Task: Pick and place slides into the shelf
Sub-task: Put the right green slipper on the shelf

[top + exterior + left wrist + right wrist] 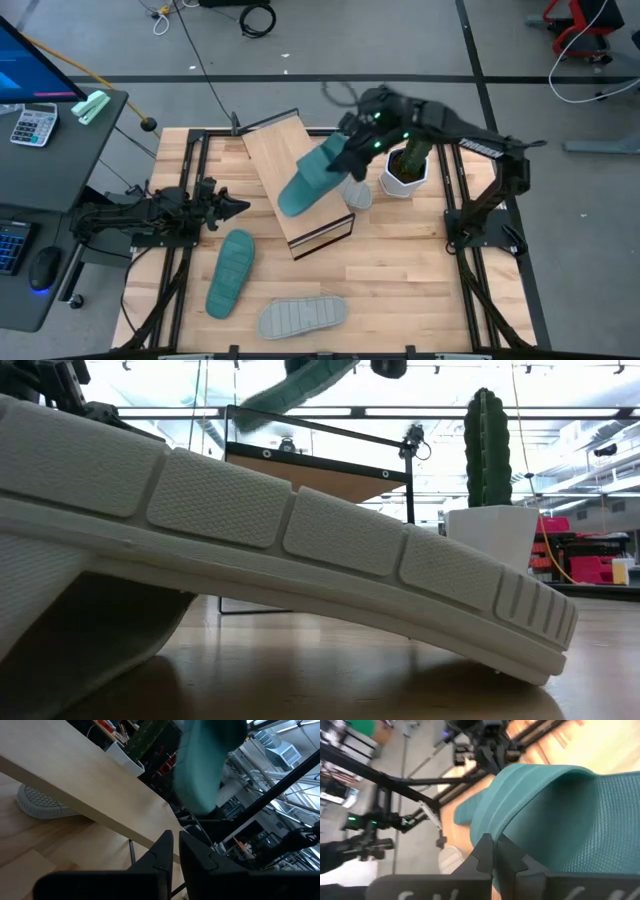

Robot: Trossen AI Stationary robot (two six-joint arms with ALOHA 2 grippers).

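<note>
My right gripper (347, 148) is shut on a teal slide (308, 182) held above the light wood shelf (275, 150), which stands slanted on a dark frame (310, 468). The low view shows that slide (298, 384) high over the shelf. A second teal slide (229, 272) lies sole up on the table near the left arm. One grey slide (302, 316) lies sole up by the near edge and fills the low view (300, 530). The other grey slide (356, 193) rests on the table, partly hidden beside the shelf. My left gripper (236, 207) waits shut left of the shelf. My right gripper pinches the teal slide between its two fingers (484, 851) at the edge of the wide strap (506, 822), at the slide's far-right end. The fingers come from the table's right, slanting down. The slide is lifted clear and tilts down toward the near left over the shelf.
A cactus in a white pot (405, 165) stands just right of the shelf, under my right arm. Dark rails (455, 200) run along the table's left and right sides. A desk with a calculator (34, 125) stands off the table's left.
</note>
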